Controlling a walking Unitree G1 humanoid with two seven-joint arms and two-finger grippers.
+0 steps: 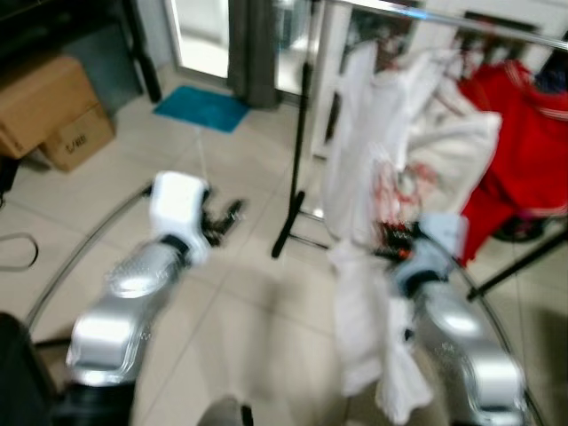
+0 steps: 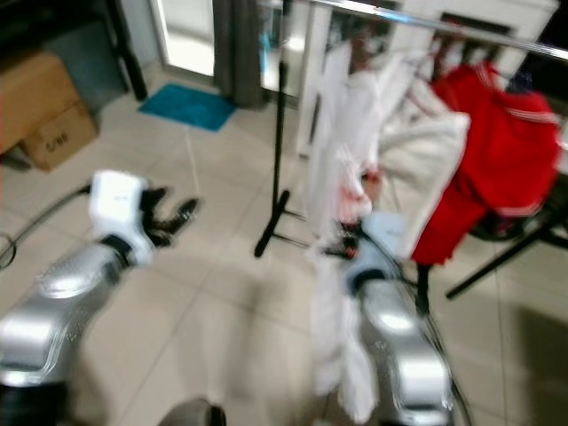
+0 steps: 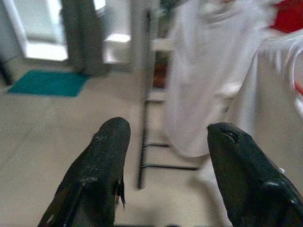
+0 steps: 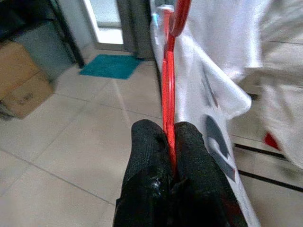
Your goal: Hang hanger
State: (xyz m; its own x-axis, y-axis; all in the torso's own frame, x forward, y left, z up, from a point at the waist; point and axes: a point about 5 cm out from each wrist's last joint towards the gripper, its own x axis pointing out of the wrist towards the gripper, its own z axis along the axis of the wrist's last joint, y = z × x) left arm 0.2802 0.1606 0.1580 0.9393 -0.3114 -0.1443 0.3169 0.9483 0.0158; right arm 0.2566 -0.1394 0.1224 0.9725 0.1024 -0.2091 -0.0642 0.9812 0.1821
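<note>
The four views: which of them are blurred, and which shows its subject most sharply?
Left eye and right eye views: motion-blurred throughout, so the white garment and red garment on the metal clothes rail smear. Left wrist view: open left hand fairly crisp, background soft. Right wrist view: sharpest, the right hand shut on the red plastic hanger.

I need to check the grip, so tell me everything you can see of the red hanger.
The red hanger is thin, glossy, plastic-looking, with a curved hook at its top. The right gripper is shut on one of its arms, holding it about upright. A white garment drapes from it, beside the clothes rack. Its arms are bare above the fingers.
</note>
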